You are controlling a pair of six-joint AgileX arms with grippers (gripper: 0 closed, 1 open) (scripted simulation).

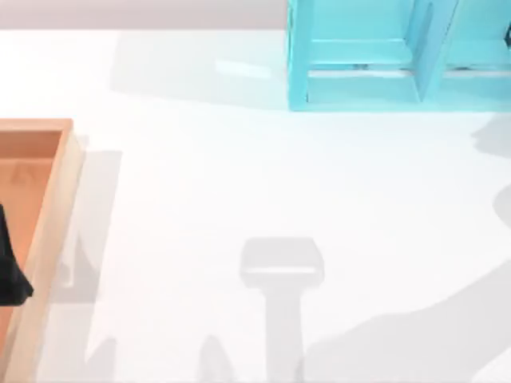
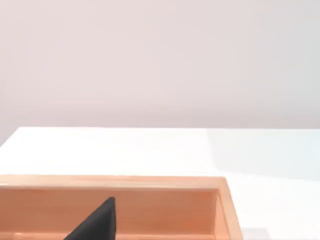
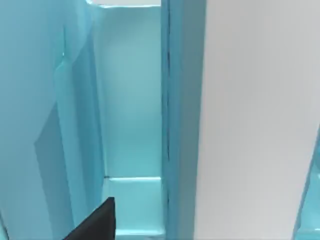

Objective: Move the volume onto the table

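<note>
Top view: my left gripper (image 1: 12, 263) hangs over the wooden tray (image 1: 56, 199) at the table's (image 1: 239, 183) left edge. I cannot tell how wide it stands. The volume (image 1: 435, 48) seems to be the darker teal slab leaning inside the light-blue shelf (image 1: 299, 56), far right, well apart from that gripper.

Left wrist view: the left gripper's dark tip (image 2: 97, 222) is above the tray (image 2: 115, 182), holding nothing visible.

Right wrist view: my right gripper (image 3: 97, 222) is inside the shelf (image 3: 130, 100), just beside a teal-edged slab (image 3: 182, 125). I cannot tell its width either.

- The tray (image 1: 48, 231) is sitting on the table (image 1: 239, 183), hugging its left edge.
- The shelf unit (image 1: 359, 88) is standing at the far side, toward the right.
- Left end effector (image 1: 12, 271) is hanging over the tray.
</note>
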